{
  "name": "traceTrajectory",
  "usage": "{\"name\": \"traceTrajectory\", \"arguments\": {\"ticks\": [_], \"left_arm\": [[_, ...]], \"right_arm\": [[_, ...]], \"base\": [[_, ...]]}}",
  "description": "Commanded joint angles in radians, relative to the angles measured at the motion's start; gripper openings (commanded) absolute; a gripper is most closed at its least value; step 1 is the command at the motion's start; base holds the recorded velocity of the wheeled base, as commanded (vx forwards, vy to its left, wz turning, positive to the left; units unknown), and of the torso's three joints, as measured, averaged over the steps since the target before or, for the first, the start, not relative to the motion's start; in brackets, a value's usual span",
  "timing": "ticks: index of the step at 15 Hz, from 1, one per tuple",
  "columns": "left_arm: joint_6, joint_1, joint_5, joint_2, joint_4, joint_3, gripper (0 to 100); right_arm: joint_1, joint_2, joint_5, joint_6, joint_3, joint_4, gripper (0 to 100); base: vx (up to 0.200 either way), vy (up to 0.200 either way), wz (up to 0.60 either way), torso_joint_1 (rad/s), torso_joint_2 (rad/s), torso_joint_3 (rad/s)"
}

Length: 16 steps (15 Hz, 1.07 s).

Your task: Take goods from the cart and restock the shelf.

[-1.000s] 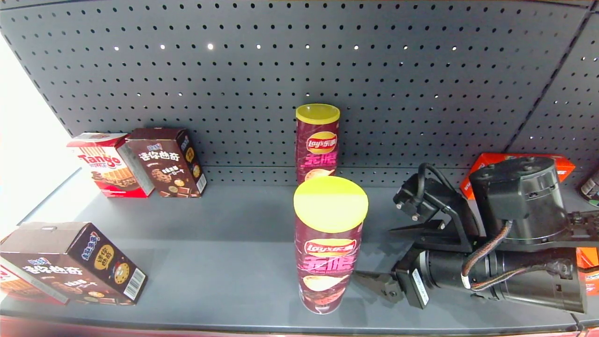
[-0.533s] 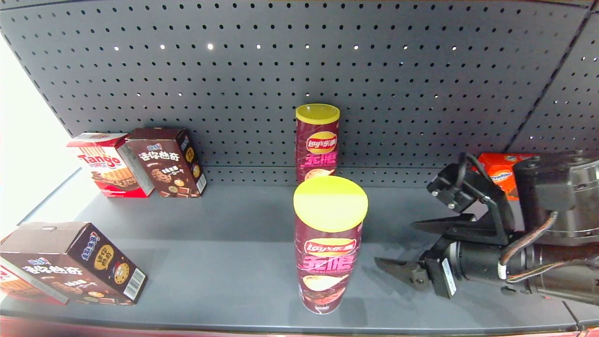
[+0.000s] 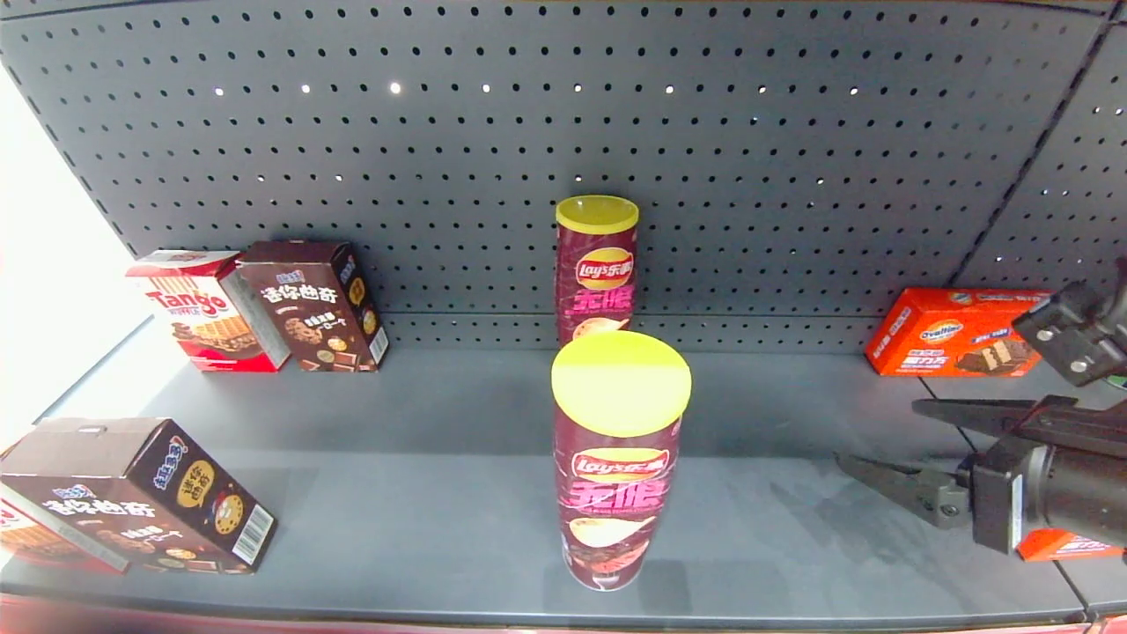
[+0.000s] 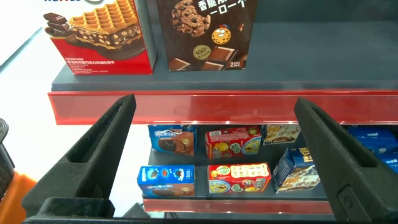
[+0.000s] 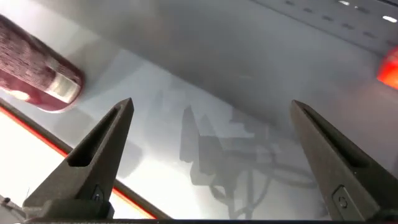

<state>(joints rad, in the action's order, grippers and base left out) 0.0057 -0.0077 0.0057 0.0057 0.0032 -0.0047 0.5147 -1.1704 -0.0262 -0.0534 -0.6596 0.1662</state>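
Note:
Two maroon chip cans with yellow lids stand upright on the grey shelf [image 3: 423, 440]: the front can [image 3: 619, 458] near the shelf's front edge, the back can [image 3: 597, 264] against the pegboard. My right gripper [image 3: 876, 431] hangs open and empty well to the right of the front can, not touching it. In the right wrist view its fingers [image 5: 99, 149] spread over the bare shelf, with the front can [image 5: 37, 74] off to one side. My left gripper [image 4: 214, 106] is open and empty, facing the red shelf edge [image 4: 217, 106].
A wafer box [image 3: 207, 308] and a cookie box [image 3: 313, 304] stand at the back left, another cookie box [image 3: 132, 493] lies at the front left, and an orange box [image 3: 960, 333] lies at the back right. Small snack boxes [image 4: 230, 168] fill the lower shelf.
My right gripper has drawn back to the right, away from the front can, staying open. The orange box behind it has come into full view. The cans have not moved.

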Motion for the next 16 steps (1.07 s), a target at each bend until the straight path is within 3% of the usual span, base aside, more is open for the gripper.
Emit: {"name": "traceTrajectory", "arguments": {"ticks": [1, 7, 11, 16], "left_arm": [[0.0, 0.0, 0.0, 0.002, 0.0, 0.0, 100], [0.0, 0.0, 0.0, 0.002, 0.0, 0.0, 100], [0.0, 0.002, 0.0, 0.0, 0.0, 0.0, 100], [0.0, 0.002, 0.0, 0.002, 0.0, 0.0, 100]], "right_arm": [[-0.028, 0.071, 0.002, 0.0, 0.021, 0.001, 100], [-0.16, 0.227, 0.002, 0.001, 0.052, -0.001, 100], [-0.162, 0.497, -0.107, -0.014, 0.204, 0.001, 100], [-0.229, 0.851, -0.13, -0.059, 0.37, -0.028, 100]], "base": [[0.0, 0.0, 0.0, 0.0, 0.0, 0.0], [0.0, 0.0, 0.0, 0.0, 0.0, 0.0], [0.0, 0.0, 0.0, 0.0, 0.0, 0.0], [0.0, 0.0, 0.0, 0.0, 0.0, 0.0]]}}
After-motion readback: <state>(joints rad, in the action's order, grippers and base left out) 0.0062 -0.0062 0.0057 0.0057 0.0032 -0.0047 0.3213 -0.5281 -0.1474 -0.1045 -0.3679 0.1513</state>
